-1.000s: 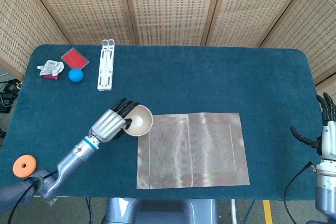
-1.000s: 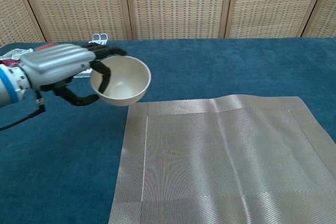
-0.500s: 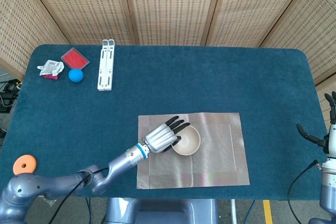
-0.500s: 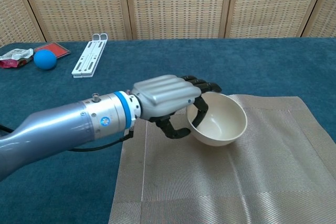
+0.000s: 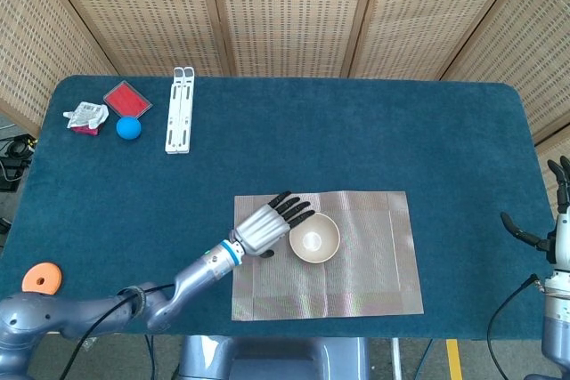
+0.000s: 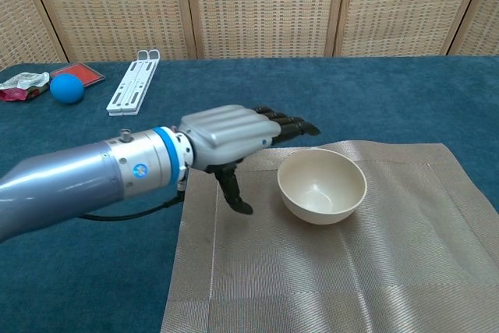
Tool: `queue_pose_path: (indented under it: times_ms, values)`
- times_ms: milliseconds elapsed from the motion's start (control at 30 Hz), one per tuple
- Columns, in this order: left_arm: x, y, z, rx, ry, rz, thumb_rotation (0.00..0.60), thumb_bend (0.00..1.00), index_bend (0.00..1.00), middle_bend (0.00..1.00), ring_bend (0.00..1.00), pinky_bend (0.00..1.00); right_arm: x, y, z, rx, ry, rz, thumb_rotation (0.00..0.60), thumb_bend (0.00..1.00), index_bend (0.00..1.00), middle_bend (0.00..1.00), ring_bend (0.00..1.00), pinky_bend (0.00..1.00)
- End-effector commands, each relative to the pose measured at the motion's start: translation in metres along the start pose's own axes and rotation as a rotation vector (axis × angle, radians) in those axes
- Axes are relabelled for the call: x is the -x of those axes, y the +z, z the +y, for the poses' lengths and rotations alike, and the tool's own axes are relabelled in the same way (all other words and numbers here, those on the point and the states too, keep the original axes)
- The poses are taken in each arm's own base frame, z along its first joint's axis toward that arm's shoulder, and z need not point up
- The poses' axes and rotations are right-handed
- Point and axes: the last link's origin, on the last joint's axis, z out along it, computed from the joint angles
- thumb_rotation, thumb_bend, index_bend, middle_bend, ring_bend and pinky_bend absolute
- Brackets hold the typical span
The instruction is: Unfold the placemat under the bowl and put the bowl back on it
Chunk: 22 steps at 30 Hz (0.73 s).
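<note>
A: Where's the bowl?

B: Cream bowl [image 5: 314, 240] sits upright on the placemat [image 5: 374, 264], a bit left of the mat's middle. Placemat lies flat and unfolded on the blue table [image 5: 356, 131], near the front edge.

A: Your left hand?

B: My left hand [image 5: 264, 228] is just beside the bowl, on its left, over the mat's left border. Fingers [image 6: 292, 125] stretched out straight and a little apart, holding nothing. In the chest view the fingertips reach just past the bowl's far-left rim without touching it, and the thumb [image 6: 231, 190] points down toward the mat. Can't tell if the thumb tip touches the fabric.

A: Right hand?

B: My right hand [image 5: 557, 220] is at the far right edge of the head view, off the table's right side, well apart from the mat. Fingers pointing forward and apart, nothing in them. Chest view doesn't show it.

A: Other stuff?

B: Far-left corner: white folding rack [image 5: 180, 109], blue ball [image 5: 129, 127], red flat box [image 5: 127, 97], crumpled white wrapper [image 5: 85, 116], all near each other. Orange disc [image 5: 41, 279] near the front-left edge.
</note>
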Motion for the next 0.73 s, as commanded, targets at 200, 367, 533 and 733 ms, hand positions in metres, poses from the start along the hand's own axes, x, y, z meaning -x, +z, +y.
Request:
queue_pose_path:
  times_ms: [200,367,533,733]
  values:
    - [-0.025,-0.106,-0.071,-0.301,0.025,0.106,0.6,0.04,0.0,0.0,0.0,0.0,0.006,-0.008,-0.002,0.008,-0.07,-0.073,0.6,0.34,0.12,0.0,0.0,0.0]
    - [-0.017,-0.184,-0.103,-0.516,0.063,0.113,0.6,0.04,0.0,0.0,0.0,0.0,0.014,-0.015,-0.002,0.017,-0.191,-0.186,0.6,0.28,0.12,0.0,0.0,0.0]
    - [-0.012,-0.239,-0.108,-0.637,0.033,0.142,0.6,0.05,0.0,0.0,0.0,0.0,0.02,-0.017,0.0,0.012,-0.318,-0.295,0.6,0.17,0.04,0.0,0.0,0.0]
    - [-0.004,-0.279,-0.106,-0.704,0.043,0.15,0.6,0.04,0.0,0.0,0.0,0.0,0.026,-0.021,-0.001,0.009,-0.364,-0.375,0.6,0.13,0.03,0.0,0.0,0.0]
